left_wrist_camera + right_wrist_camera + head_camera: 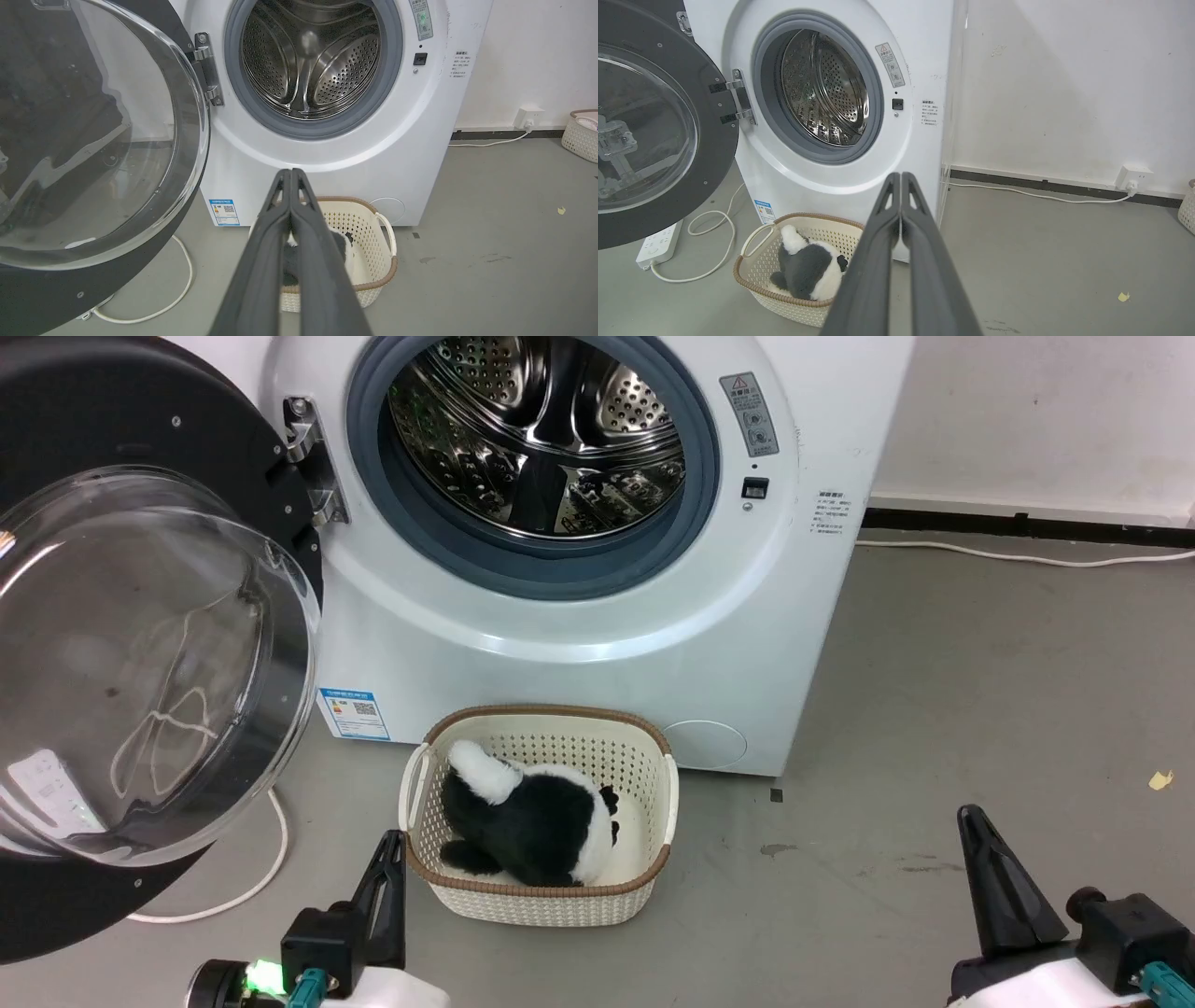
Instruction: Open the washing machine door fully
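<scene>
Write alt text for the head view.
The washing machine door stands swung open at left, baring the steel drum of the white washing machine. A cream basket holding a black-and-white plush toy sits on the grey floor before it. The left gripper and right gripper point up from the bottom corners, touching nothing.

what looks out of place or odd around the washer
Nothing damaged. A yellowish scrap lies on the floor right of the washing machine, and a white power strip with loose cable sits under the open washing machine door.
</scene>
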{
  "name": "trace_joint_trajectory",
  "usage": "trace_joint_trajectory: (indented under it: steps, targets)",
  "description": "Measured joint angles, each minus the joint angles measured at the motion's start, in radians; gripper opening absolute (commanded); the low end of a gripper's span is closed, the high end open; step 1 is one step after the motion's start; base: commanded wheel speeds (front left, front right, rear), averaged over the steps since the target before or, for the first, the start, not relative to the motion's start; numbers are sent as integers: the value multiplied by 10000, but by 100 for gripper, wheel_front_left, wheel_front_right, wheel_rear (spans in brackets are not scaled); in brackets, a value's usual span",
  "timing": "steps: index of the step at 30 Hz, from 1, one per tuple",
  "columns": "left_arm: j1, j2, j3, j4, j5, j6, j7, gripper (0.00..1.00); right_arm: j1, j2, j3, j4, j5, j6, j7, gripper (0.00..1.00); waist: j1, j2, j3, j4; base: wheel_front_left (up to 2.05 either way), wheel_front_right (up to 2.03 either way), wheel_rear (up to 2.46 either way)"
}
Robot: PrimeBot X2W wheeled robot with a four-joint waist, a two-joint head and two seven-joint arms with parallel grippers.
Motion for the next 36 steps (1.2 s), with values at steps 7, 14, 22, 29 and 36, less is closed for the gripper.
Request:
trace_joint_trajectory:
  steps: [7,14,22,29,36]
  targets:
    - [0,-6,86,-90,4,-31,150,0,-58,0,35,0,-71,0,174,0,0,0,6,-7,0,0,0]
    - [-1,-13,136,-182,15,-84,311,0,-81,0,73,0,-107,0,305,0,0,0,12,-14,0,0,0]
    - [-1,-36,194,-270,17,-115,460,0,-88,0,113,0,-161,0,431,0,0,0,18,-22,0,0,0]
    - [-1,-46,263,-337,75,-173,581,0,-99,0,157,0,-234,0,587,0,0,0,24,-29,0,0,0]
    - [-12,-56,360,-439,77,-184,755,0,-106,0,201,-2,-270,0,750,0,0,0,30,-37,0,0,0]
